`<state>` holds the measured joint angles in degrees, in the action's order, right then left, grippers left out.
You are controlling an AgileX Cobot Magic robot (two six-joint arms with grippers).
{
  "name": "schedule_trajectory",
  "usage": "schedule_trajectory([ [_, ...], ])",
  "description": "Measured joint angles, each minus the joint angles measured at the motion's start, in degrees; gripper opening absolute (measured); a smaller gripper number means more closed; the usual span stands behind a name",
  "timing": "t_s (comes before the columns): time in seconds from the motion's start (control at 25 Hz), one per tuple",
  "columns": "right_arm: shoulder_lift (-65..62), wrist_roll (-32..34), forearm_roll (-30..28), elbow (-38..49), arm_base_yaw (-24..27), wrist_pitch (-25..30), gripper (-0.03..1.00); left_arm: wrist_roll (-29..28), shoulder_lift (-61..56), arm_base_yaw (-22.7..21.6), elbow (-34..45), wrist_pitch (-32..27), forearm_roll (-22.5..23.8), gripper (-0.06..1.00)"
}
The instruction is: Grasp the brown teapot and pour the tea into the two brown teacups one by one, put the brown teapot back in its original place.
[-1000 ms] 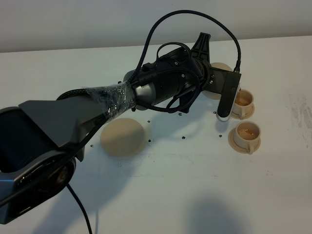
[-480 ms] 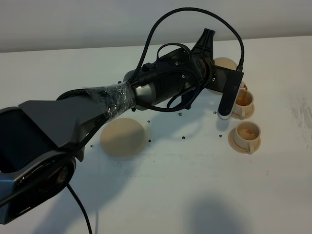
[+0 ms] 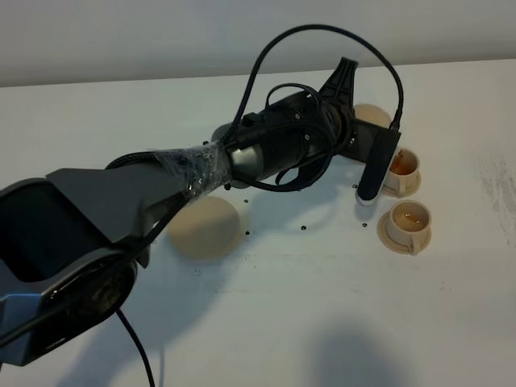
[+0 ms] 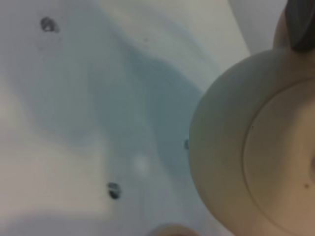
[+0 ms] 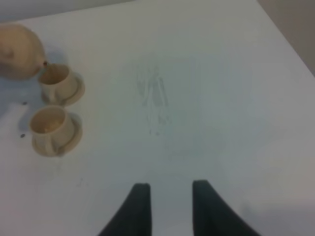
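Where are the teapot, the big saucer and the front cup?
teapot [image 5: 17, 51]: right wrist view, rounded body.
big saucer [image 3: 205, 227]: high view, flat top.
front cup [image 3: 403, 231]: high view, side wall.

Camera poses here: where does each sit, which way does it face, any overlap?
Exterior high: high off the arms, looking down on the table; left arm reaches across, left gripper holding the teapot.
Left wrist: close against the teapot; one finger shows.
Right wrist: looks across the table to both cups; its open fingers show.
Shared: all three see the teapot; exterior and right wrist also share the cups.
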<state>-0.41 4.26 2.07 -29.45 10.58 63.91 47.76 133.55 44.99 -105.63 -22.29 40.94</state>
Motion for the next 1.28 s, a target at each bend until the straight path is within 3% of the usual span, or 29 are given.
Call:
schedule_trajectory([
  [0.56,0.0,0.0,0.0,0.0,0.0,0.0,0.22,0.0,0.07,0.05,0.0,0.14,4.12,0.12],
  [1.28,0.0,0.0,0.0,0.0,0.0,0.0,0.22,0.0,0.07,0.23,0.0,1.58,6.19,0.12],
])
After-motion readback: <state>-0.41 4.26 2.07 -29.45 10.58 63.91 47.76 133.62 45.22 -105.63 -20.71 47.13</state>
